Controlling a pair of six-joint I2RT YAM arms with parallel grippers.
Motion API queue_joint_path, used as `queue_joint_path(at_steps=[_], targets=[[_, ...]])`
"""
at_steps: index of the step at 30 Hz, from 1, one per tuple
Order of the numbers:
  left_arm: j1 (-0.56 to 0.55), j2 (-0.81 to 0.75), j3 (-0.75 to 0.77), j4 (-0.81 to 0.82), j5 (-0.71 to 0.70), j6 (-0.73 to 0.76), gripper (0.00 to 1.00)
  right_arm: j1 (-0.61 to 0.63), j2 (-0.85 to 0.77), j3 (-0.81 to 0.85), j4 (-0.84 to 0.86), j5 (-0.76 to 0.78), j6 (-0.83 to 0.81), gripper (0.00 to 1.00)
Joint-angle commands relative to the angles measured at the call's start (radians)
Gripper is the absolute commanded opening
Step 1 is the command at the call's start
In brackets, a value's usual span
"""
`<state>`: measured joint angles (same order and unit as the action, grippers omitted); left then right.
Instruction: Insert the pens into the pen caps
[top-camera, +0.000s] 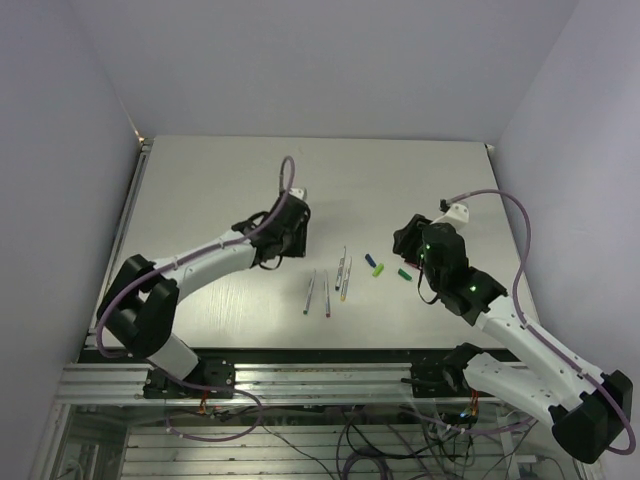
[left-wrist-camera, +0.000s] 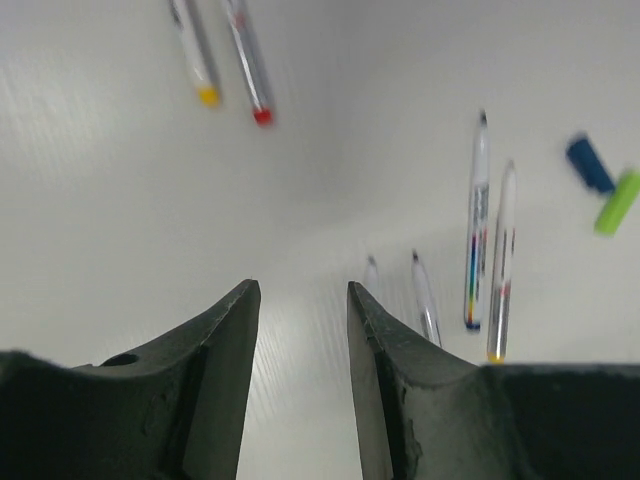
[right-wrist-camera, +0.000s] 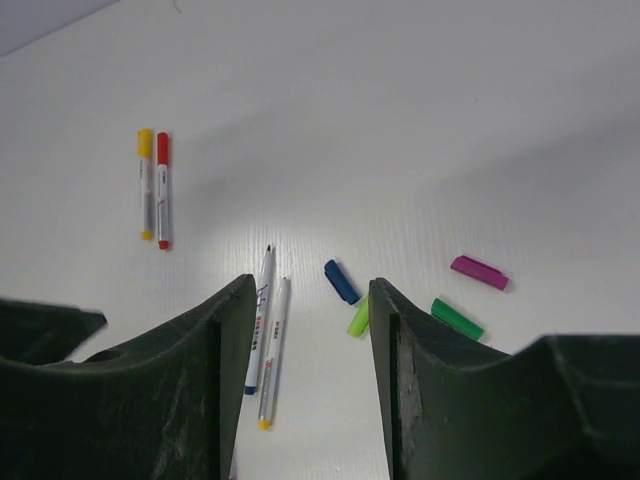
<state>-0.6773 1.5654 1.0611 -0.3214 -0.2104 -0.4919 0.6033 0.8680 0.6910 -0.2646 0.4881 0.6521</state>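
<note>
Two pens with yellow and red caps on lie side by side at the far left of the right wrist view. Two bare pens lie ahead of my right gripper, which is open and empty. Loose pen caps lie nearby: blue, light green, dark green and magenta. Two more bare pens lie nearer the front. My left gripper hangs open above bare table, holding nothing, with the pens to its right.
Both arms reach over the white table, the left gripper left of the pen group and the right gripper just right of the caps. Walls close in the table at the back and sides.
</note>
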Motion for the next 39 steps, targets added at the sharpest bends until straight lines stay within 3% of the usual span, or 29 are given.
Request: queue_joint_path(at_steps=[1,7,16,26,39], targets=[[-0.102,-0.074,-0.079,-0.02,-0.068,0.006,0.5,-0.003,-0.04,-0.006,-0.001,0.022,-0.005,0.46],[-0.216,-0.121,-0.133,-0.056,-0.107,-0.04,0.51,-0.002,-0.089,-0.029,-0.046,0.077,0.021,0.32],[-0.32,-0.061,-0.14,-0.082,-0.151,-0.087,0.52,-0.003,-0.151,-0.094,-0.071,0.096,0.084,0.29],[-0.34,0.055,-0.084,-0.117,-0.199,-0.086,0.51,-0.003,-0.172,-0.113,-0.086,0.095,0.092,0.28],[-0.324,0.131,-0.035,-0.134,-0.123,-0.059,0.5,-0.002,-0.17,-0.131,-0.07,0.084,0.104,0.27]])
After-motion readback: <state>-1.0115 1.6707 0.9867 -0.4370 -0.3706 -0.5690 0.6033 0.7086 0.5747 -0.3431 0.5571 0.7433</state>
